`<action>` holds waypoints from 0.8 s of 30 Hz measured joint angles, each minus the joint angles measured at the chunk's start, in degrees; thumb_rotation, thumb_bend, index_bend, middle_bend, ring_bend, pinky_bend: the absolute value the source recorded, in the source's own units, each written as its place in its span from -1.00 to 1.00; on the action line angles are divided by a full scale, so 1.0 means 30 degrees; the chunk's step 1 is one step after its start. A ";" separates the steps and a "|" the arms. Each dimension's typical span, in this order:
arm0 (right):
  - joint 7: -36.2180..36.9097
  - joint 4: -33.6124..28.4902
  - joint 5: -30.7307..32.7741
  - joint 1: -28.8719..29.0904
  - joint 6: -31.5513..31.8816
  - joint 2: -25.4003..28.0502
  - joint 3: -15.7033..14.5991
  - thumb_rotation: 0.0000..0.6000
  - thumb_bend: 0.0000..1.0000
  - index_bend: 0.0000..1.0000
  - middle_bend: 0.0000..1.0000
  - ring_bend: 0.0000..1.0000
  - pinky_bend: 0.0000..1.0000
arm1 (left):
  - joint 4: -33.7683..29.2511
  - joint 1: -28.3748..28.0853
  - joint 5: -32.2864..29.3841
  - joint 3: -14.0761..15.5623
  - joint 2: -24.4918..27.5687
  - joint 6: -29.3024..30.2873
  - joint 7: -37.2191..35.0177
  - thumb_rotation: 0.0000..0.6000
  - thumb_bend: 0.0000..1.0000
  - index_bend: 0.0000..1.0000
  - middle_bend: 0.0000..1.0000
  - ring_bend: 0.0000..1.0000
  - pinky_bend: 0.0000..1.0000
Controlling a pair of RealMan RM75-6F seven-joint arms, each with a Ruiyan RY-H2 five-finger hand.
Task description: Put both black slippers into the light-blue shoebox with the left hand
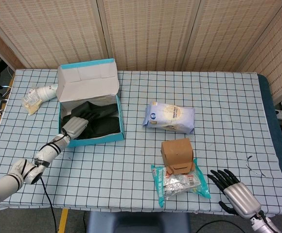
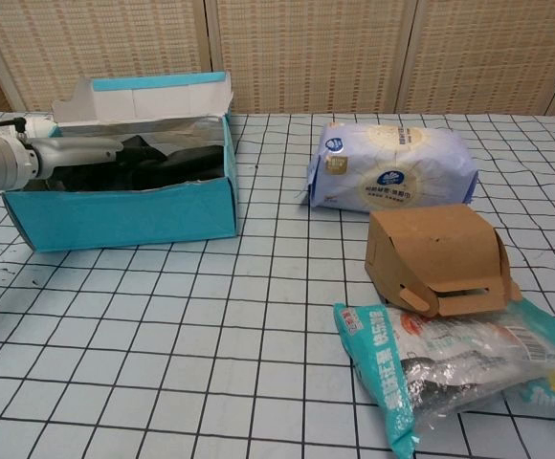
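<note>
The light-blue shoebox [image 1: 95,139] stands at the table's left with its lid [image 1: 88,82] upright behind it. Both black slippers [image 1: 100,118] lie inside it, dark against the box floor. My left hand [image 1: 76,126] reaches over the box's near-left wall, its black fingers over the slippers and hard to tell apart from them. In the chest view the left hand [image 2: 75,151] enters the shoebox [image 2: 124,216] from the left, above the slippers [image 2: 174,162]. My right hand [image 1: 232,190] rests at the front right edge, fingers spread, holding nothing.
A white-blue bag [image 1: 170,117] lies mid-table. A brown carton [image 1: 177,155] sits on a teal snack pack [image 1: 181,182] in front of it. A white bottle [image 1: 45,92] and a small packet [image 1: 31,102] lie left of the lid.
</note>
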 measured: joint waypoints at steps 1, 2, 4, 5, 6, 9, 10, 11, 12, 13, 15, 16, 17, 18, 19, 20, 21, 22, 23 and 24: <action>-0.0022 -0.0001 0.0022 0.0008 -0.0021 -0.0014 0.0008 1.00 -0.50 -1.00 -1.00 -1.00 -1.00 | 0.0045 -0.0035 0.0048 0.0081 -0.0022 -0.0174 -0.0113 1.00 0.13 -1.00 -1.00 -1.00 -1.00; -0.0045 -0.0004 0.0041 0.0009 -0.0027 -0.0024 0.0016 1.00 -0.50 -1.00 -1.00 -1.00 -1.00 | 0.0074 -0.0051 0.0108 0.0148 -0.0034 -0.0250 -0.0176 1.00 0.13 -1.00 -1.00 -1.00 -0.99; -0.0072 -0.0018 0.0062 0.0002 -0.0024 -0.0034 0.0025 1.00 -0.50 -1.00 -1.00 -1.00 -1.00 | 0.0089 -0.0058 0.0250 0.0289 -0.0043 -0.0364 -0.0297 1.00 0.13 -1.00 -1.00 -1.00 -0.98; -0.0084 -0.0020 0.0058 -0.0002 -0.0022 -0.0038 0.0021 1.00 -0.50 -1.00 -1.00 -1.00 -1.00 | 0.0080 -0.0060 0.0305 0.0343 -0.0037 -0.0423 -0.0337 1.00 0.13 -1.00 -1.00 -1.00 -0.97; -0.0096 -0.0021 0.0048 -0.0002 -0.0024 -0.0043 0.0015 1.00 -0.50 -1.00 -1.00 -1.00 -1.00 | 0.0072 -0.0066 0.0349 0.0395 -0.0032 -0.0491 -0.0372 1.00 0.13 -1.00 -1.00 -1.00 -0.96; -0.0135 -0.0034 0.0017 -0.0007 -0.0036 -0.0049 -0.0014 1.00 -0.50 -1.00 -1.00 -1.00 -1.00 | 0.0075 -0.0099 0.0448 0.0569 -0.0030 -0.0822 -0.0432 1.00 0.13 -1.00 -1.00 -1.00 -0.95; -0.0140 -0.0039 0.0013 -0.0011 -0.0030 -0.0049 -0.0016 1.00 -0.50 -1.00 -1.00 -1.00 -1.00 | 0.0085 -0.0120 0.0470 0.0633 -0.0036 -0.0992 -0.0437 1.00 0.13 -1.00 -1.00 -1.00 -0.95; -0.0135 -0.0045 0.0010 -0.0016 -0.0013 -0.0049 -0.0017 1.00 -0.50 -1.00 -1.00 -1.00 -1.00 | 0.0091 -0.0137 0.0483 0.0682 -0.0039 -0.1126 -0.0438 1.00 0.13 -1.00 -1.00 -1.00 -0.95; -0.0131 -0.0047 0.0006 -0.0022 0.0008 -0.0047 -0.0016 1.00 -0.50 -1.00 -1.00 -1.00 -1.00 | 0.0090 -0.0157 0.0497 0.0732 -0.0040 -0.1263 -0.0437 1.00 0.13 -1.00 -1.00 -1.00 -0.94; -0.0129 -0.0046 0.0000 -0.0031 0.0028 -0.0044 -0.0017 1.00 -0.50 -1.00 -1.00 -1.00 -1.00 | 0.0070 -0.0184 0.0520 0.0801 -0.0032 -0.1433 -0.0435 1.00 0.13 -1.00 -1.00 -1.00 -0.93; -0.0122 -0.0043 -0.0020 -0.0040 0.0048 -0.0042 -0.0026 1.00 -0.50 -1.00 -1.00 -1.00 -1.00 | -0.0026 -0.0218 0.0588 0.0905 0.0008 -0.1572 -0.0418 1.00 0.13 -1.00 -1.00 -1.00 -0.91; -0.0122 -0.0040 -0.0030 -0.0040 0.0048 -0.0045 -0.0031 1.00 -0.50 -1.00 -1.00 -1.00 -1.00 | -0.0099 -0.0226 0.0628 0.0933 0.0039 -0.1580 -0.0408 1.00 0.13 -1.00 -1.00 -1.00 -0.90; -0.0123 -0.0036 -0.0050 -0.0039 0.0045 -0.0048 -0.0039 1.00 -0.49 -1.00 -1.00 -1.00 -1.00 | -0.0224 -0.0233 0.0681 0.0968 0.0092 -0.1577 -0.0401 1.00 0.13 -1.00 -1.00 -1.00 -0.89; -0.0120 -0.0035 -0.0072 -0.0037 0.0046 -0.0048 -0.0050 1.00 -0.50 -1.00 -1.00 -1.00 -1.00 | -0.0342 -0.0236 0.0722 0.0996 0.0142 -0.1574 -0.0405 1.00 0.13 -1.00 -1.00 -1.00 -0.88; -0.0116 -0.0035 -0.0098 -0.0037 0.0052 -0.0047 -0.0060 1.00 -0.50 -1.00 -1.00 -1.00 -1.00 | -0.0529 -0.0242 0.0781 0.1037 0.0224 -0.1571 -0.0420 1.00 0.13 -1.00 -1.00 -1.00 -0.86; -0.0118 -0.0035 -0.0121 -0.0039 0.0058 -0.0047 -0.0073 1.00 -0.50 -1.00 -1.00 -1.00 -1.00 | -0.0683 -0.0248 0.0834 0.1075 0.0295 -0.1569 -0.0428 1.00 0.13 -1.00 -1.00 -1.00 -0.85; -0.0117 -0.0038 -0.0137 -0.0040 0.0058 -0.0043 -0.0086 1.00 -0.50 -1.00 -1.00 -1.00 -1.00 | -0.0837 -0.0256 0.0893 0.1117 0.0373 -0.1568 -0.0427 1.00 0.13 -1.00 -1.00 -1.00 -0.85; -0.0104 -0.0042 -0.0154 -0.0042 0.0064 -0.0035 -0.0098 1.00 -0.50 -1.00 -1.00 -1.00 -1.00 | -0.1034 -0.0263 0.0958 0.1157 0.0477 -0.1545 -0.0411 1.00 0.13 -1.00 -1.00 -1.00 -0.85; -0.0087 -0.0045 -0.0181 -0.0048 0.0089 -0.0023 -0.0110 1.00 -0.50 -1.00 -1.00 -1.00 -1.00 | -0.1150 -0.0257 0.0990 0.1164 0.0539 -0.1479 -0.0394 1.00 0.13 -1.00 -1.00 -1.00 -0.86; -0.0073 -0.0048 -0.0200 -0.0056 0.0115 -0.0012 -0.0119 1.00 -0.50 -1.00 -1.00 -1.00 -1.00 | -0.1227 -0.0239 0.1010 0.1149 0.0582 -0.1356 -0.0381 1.00 0.13 -1.00 -1.00 -1.00 -0.88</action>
